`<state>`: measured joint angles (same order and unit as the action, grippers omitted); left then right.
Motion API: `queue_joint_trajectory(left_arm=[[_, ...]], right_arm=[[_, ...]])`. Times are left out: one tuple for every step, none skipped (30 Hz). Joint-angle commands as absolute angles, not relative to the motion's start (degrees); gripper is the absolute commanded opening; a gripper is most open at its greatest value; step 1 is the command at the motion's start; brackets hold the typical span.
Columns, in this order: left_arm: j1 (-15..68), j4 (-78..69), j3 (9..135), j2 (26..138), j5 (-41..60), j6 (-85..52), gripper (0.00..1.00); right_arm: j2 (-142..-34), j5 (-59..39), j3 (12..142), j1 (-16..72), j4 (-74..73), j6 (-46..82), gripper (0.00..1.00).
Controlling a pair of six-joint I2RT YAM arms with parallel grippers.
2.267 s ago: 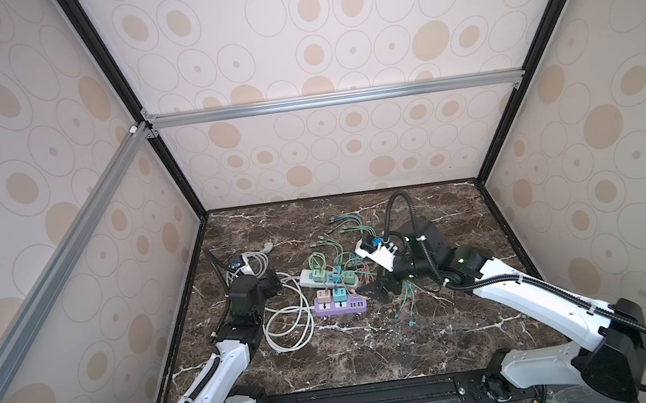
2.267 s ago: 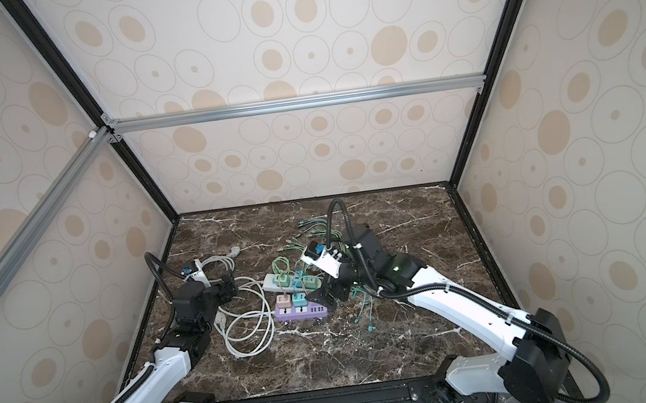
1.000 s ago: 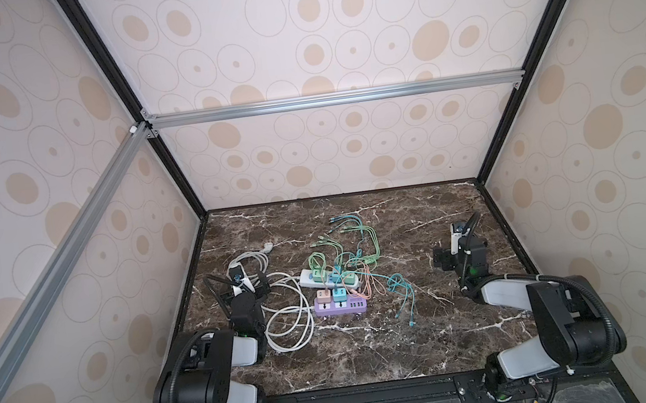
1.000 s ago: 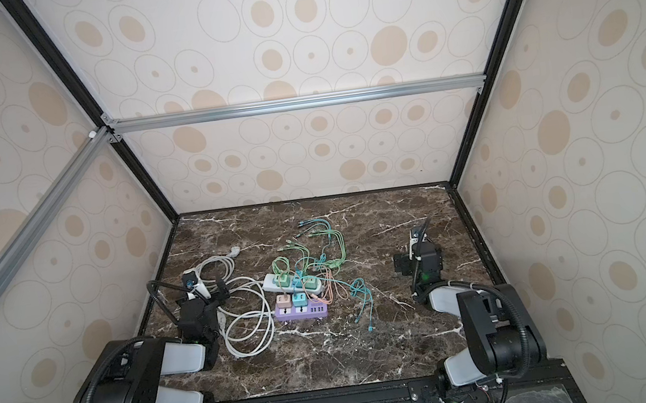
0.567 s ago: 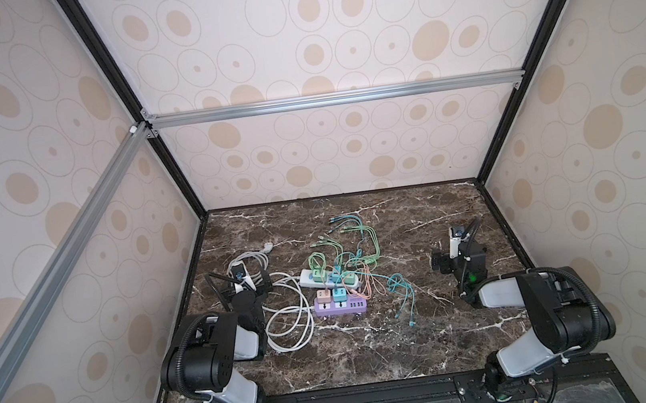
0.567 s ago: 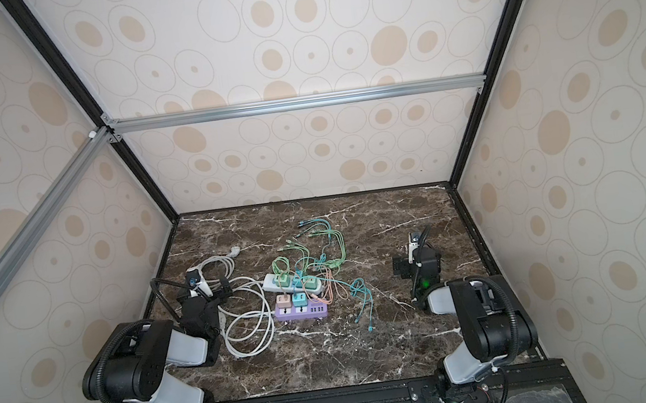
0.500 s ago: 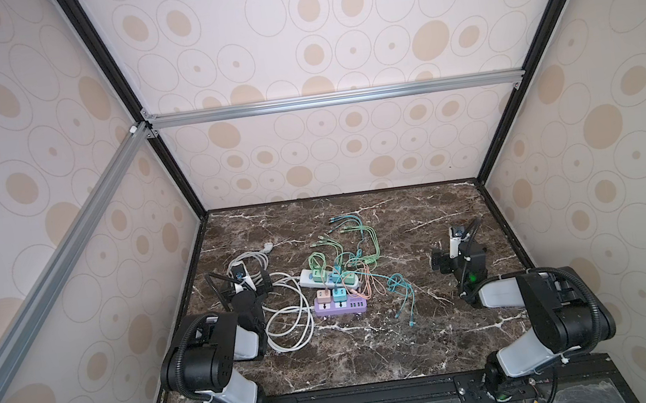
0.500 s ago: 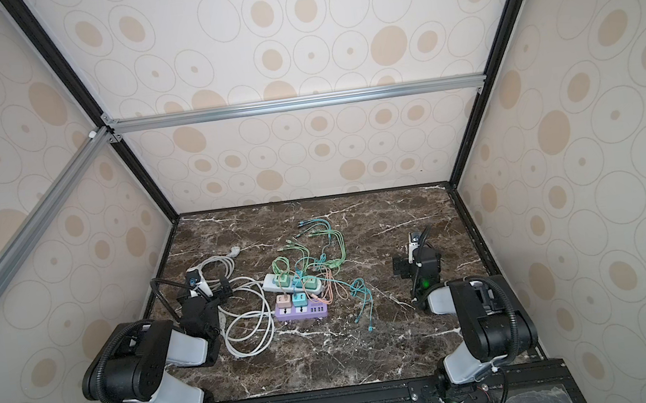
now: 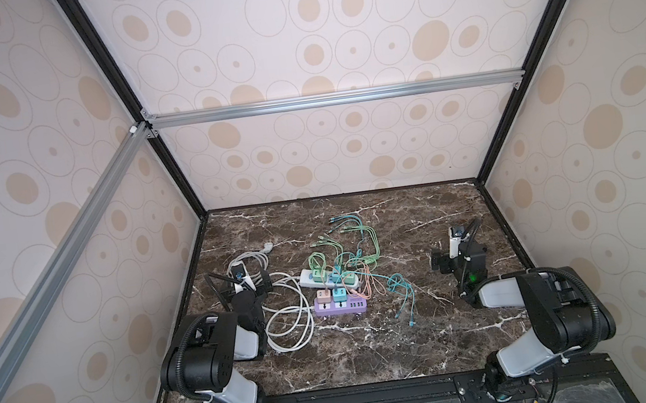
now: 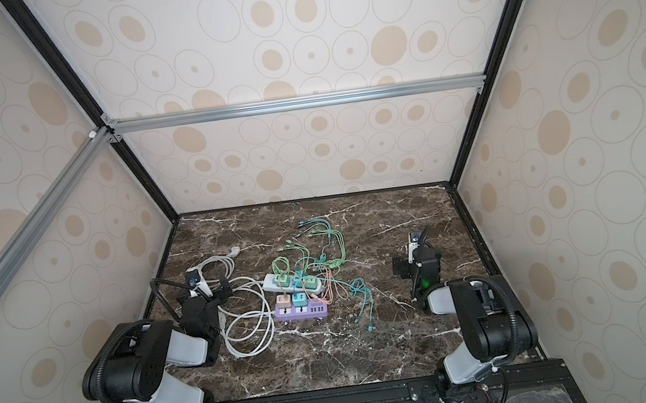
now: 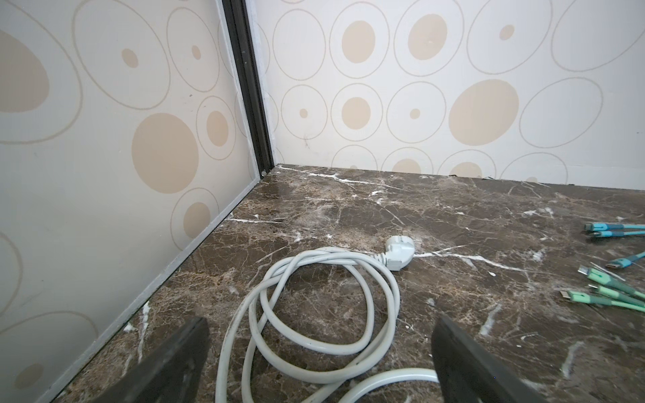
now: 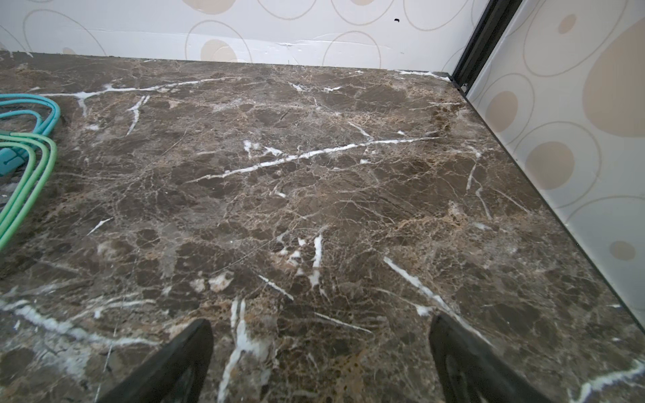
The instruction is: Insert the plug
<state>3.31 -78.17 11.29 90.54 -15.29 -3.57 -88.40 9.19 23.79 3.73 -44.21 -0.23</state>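
A white power strip [image 9: 306, 276] [image 10: 269, 279] and a purple one [image 9: 340, 307] [image 10: 301, 313] lie mid-table, each with small coloured charger plugs [image 9: 338, 294] seated in it. The white cord's plug [image 9: 268, 247] [image 10: 235, 250] [image 11: 398, 252] lies free on the marble. My left gripper [image 9: 245, 281] [image 10: 206, 288] [image 11: 319, 349] is open low over the coiled white cord [image 11: 314, 289], which lies on the table below and ahead of its fingers [image 11: 174, 359], untouched. My right gripper [image 9: 451, 256] [image 10: 412, 258] [image 12: 319, 349] is open over bare marble at the right, holding nothing.
Green, teal and pink USB cables [image 9: 352, 232] [image 10: 319, 232] [image 11: 607, 289] [image 12: 31, 164] sprawl behind and to the right of the strips. The white cord loops [image 9: 290, 323] lie left of the purple strip. Patterned walls close in the table on three sides.
The right arm has drawn back from over the white strip to the right side. The left arm has folded back too, and its jaws have opened a little wider.
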Motion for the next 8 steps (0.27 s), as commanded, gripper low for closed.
queue_joint_trajectory(left_arm=[[2.9, -79.7, 11.9, 90.5, -15.0, -2.4, 0.99], [3.0, -79.5, 12.1, 90.6, -15.1, -2.4, 0.99], [3.1, -79.1, 12.3, 90.6, -15.1, -2.5, 0.99], [3.0, -79.2, 12.2, 90.6, -15.0, -2.5, 0.99], [3.0, -79.3, 12.2, 90.6, -15.0, -2.5, 0.99], [3.0, -79.4, 12.1, 90.5, -15.0, -2.5, 0.99], [3.1, -79.5, 12.0, 90.5, -15.0, -2.4, 0.99], [3.0, -79.6, 12.0, 90.5, -15.0, -2.4, 0.99]], right_arm=[[-88.2, 9.2, 24.1, 3.4, -45.7, 0.0, 1.00], [-88.2, 9.3, 24.2, 3.4, -45.7, 0.0, 1.00], [-88.2, 9.2, 24.1, 3.4, -45.7, 0.1, 1.00], [-88.2, 9.3, 24.2, 3.4, -45.7, 0.0, 1.00], [-88.2, 9.3, 24.2, 3.4, -45.7, 0.1, 1.00], [-88.2, 9.2, 24.2, 3.4, -45.7, 0.1, 1.00], [-88.2, 9.3, 24.2, 3.4, -45.7, 0.1, 1.00], [-88.2, 9.2, 24.1, 3.4, -45.7, 0.0, 1.00]])
